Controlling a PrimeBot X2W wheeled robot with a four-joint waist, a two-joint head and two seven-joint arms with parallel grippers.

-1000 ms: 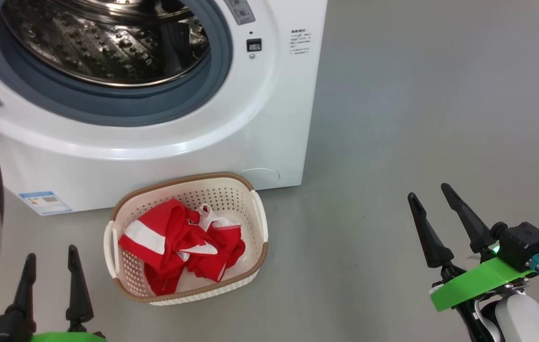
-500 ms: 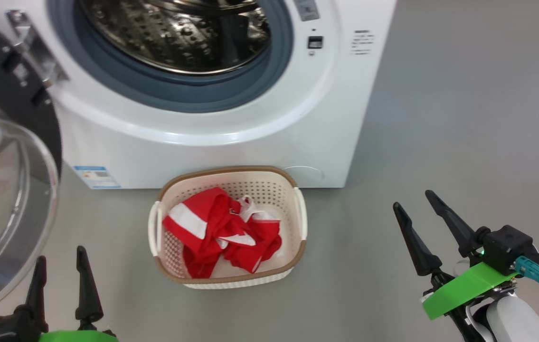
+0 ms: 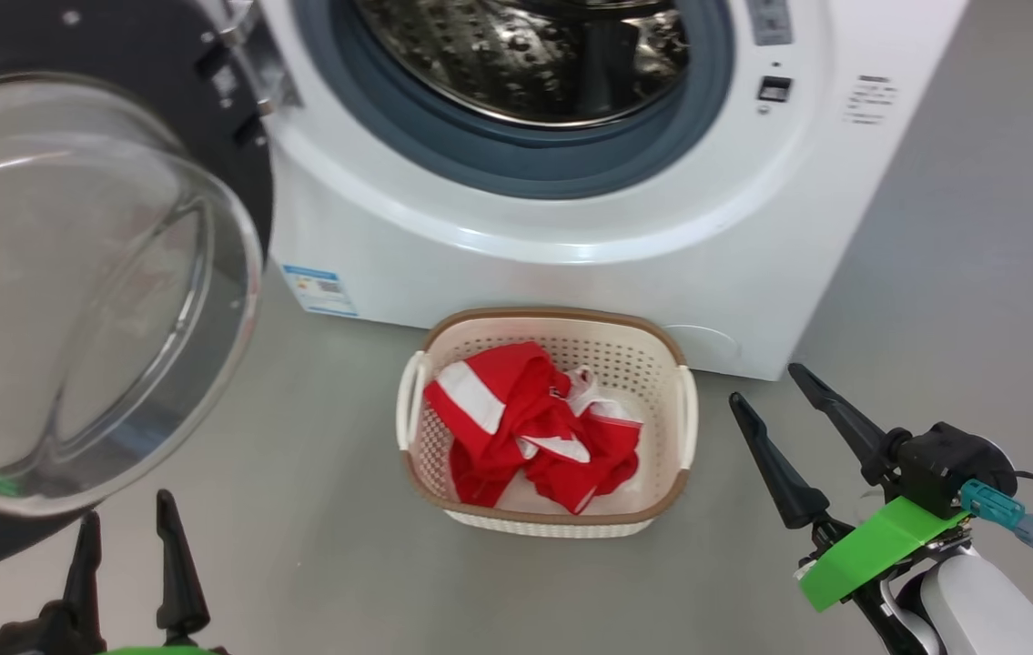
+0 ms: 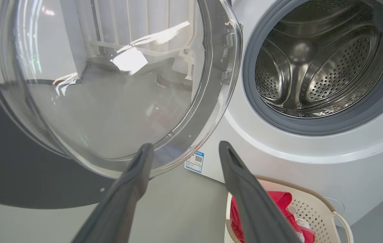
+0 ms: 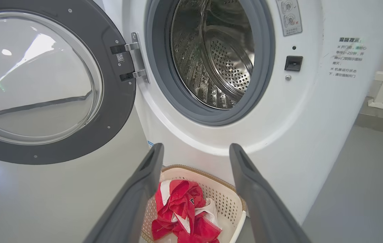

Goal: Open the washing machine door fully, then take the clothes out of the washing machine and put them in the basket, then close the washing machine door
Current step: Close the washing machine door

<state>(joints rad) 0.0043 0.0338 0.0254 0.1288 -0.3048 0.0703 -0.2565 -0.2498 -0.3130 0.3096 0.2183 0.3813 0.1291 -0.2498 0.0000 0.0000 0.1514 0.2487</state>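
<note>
Basket: the cream perforated basket (image 3: 552, 316) sat on the grey floor (image 3: 343, 564), just in front of the washing machine (image 3: 571, 273).
Basket contents: the clothes (image 3: 516, 428), red with white bands, lay bunched inside and covered most of the bottom. Bare plastic showed at the far right corner.
Drum: the drum (image 3: 534, 55) showed bare perforated steel inside its grey seal (image 3: 516, 168). Its upper part was cut off by the head view's top edge.
Door: the washing machine door (image 3: 88, 273) stood swung wide on its hinge (image 5: 137, 57), left of the opening, with its glass bowl bulging outward.
Left gripper: the left gripper (image 3: 126, 508) hung low beneath the door's glass, its 2 fingers apart and nothing between them.
Right gripper: the right gripper (image 3: 764, 384) hung over the floor right of the basket, its 2 fingers spread and empty.
Hard to make out: the door's left edge ran out of frame. Print on the blue label (image 3: 319, 289) and on the front panel was too small to read. Reflections clouded the glass.
</note>
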